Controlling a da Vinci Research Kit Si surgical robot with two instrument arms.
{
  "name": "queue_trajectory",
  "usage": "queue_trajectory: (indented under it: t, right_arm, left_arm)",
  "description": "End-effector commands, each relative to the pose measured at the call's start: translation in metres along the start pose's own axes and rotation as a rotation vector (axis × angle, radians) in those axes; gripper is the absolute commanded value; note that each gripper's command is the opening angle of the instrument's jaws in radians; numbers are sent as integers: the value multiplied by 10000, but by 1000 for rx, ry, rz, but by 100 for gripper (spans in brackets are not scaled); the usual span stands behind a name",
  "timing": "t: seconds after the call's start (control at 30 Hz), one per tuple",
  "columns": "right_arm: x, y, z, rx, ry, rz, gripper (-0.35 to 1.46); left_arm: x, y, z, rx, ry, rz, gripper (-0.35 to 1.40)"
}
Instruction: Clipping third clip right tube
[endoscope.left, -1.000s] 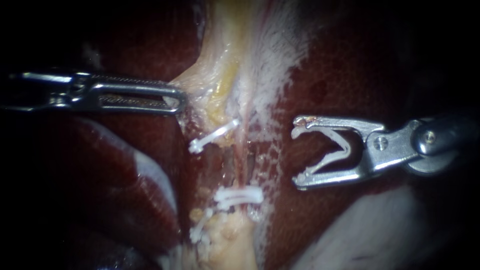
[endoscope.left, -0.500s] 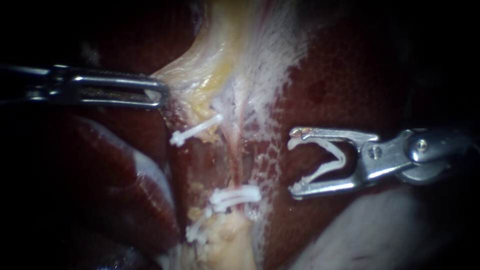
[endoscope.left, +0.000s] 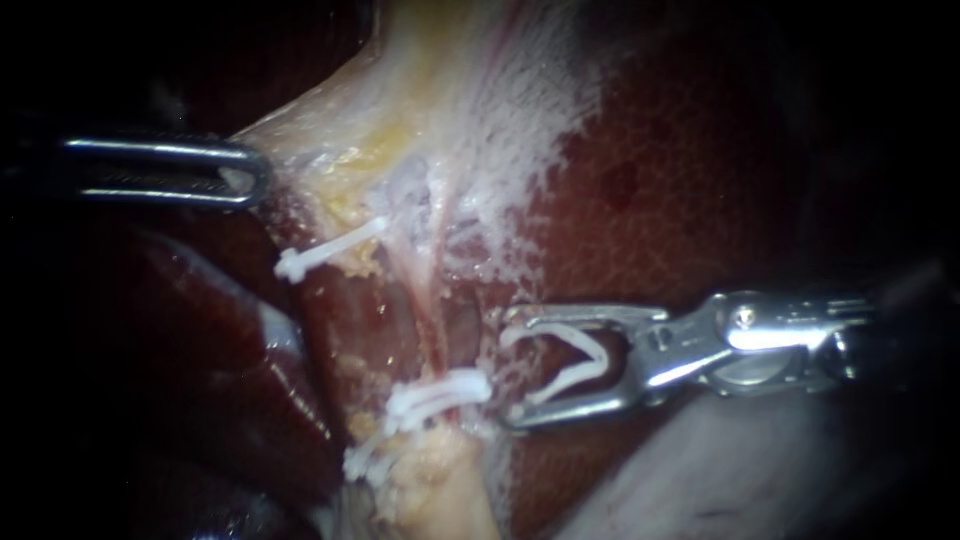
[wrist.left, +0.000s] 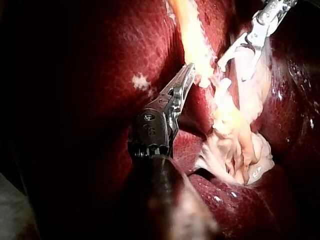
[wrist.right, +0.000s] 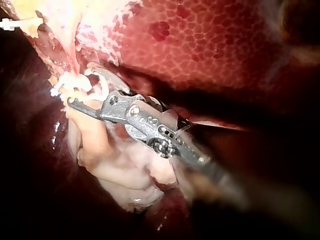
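Tube (endoscope.left: 430, 305): a thin reddish strand, with a bare stretch showing between white clips. I can't confirm it's the "right" one.

- **Far left of the tube:** left instrument (endoscope.left: 248, 180), jaws clamped on pale tissue (endoscope.left: 330, 140) and holding it out sideways. This reads as traction, so the strand lies taut and uncovered.
- **Just left of the tube:** upper clip (endoscope.left: 330, 250), closed, sticking out sideways. Low clip (endoscope.left: 368, 460) is also closed, near the tube's lower end.
- **Across the tube:** cross clip (endoscope.left: 445, 390), closed. It may be two stacked; can't tell.
- **Just right of the tube:** right instrument (endoscope.left: 508, 370), jaws spread wide but gripping the open clip (endoscope.left: 570, 362) from both sides. Its mouth faces the tube, level with the bare stretch just above the cross clip, and is not around the tube yet. My read is it has to straddle the tube before any squeeze.
- **Further right:** liver (endoscope.left: 680, 180).

Count: 2 instruments, 3 closed clips, 1 open clip, 1 tube I can single out.
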Motion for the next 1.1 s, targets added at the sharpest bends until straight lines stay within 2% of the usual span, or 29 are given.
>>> queue_trajectory:
  t: [0.03, 0.43, 0.77, 1.1]
  right_arm:
    - [0, 3, 4, 4, -2, 4, 54]
    - [-12, 30, 38, -16, -4, 10, 54]
    - [-1, 27, 59, -17, -4, 11, 53]
    - [3, 24, 66, -4, -5, 18, 49]
  left_arm:
    - [0, -1, 0, -1, 0, 1, -35]
    - [0, -10, -2, 5, 2, 1, -35]
    - [2, -13, 1, 8, 2, 2, -35]
    - [2, -14, 2, 7, 2, 2, -35]
